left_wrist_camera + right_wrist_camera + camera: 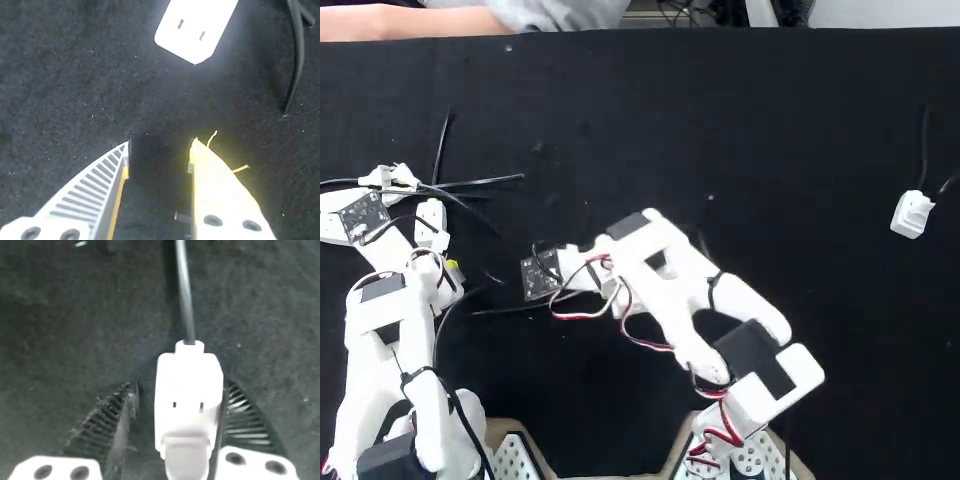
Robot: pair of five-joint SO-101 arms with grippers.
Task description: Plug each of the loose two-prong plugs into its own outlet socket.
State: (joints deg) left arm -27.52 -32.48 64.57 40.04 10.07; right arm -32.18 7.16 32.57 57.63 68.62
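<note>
My left gripper [159, 150] is open just above the black cloth, and the gap between its fingers is dark. A short way beyond its tips lies a white outlet socket [194, 26] with two slots facing up. In the high view this arm sits at the left [428, 240], close to a white piece [390, 178]. My right gripper [177, 390] is open around a white two-slot socket block [188, 395] with a black cable [183, 290]. One finger touches the block and a dark gap shows on the other side. This arm reaches left across the table's middle [548, 270].
Another white block [912, 213] on a black cable lies far right. Thin black cables [470, 185] cross the cloth at upper left, and one [298, 55] runs beside the left gripper's socket. A person's arm [380, 20] rests along the far table edge.
</note>
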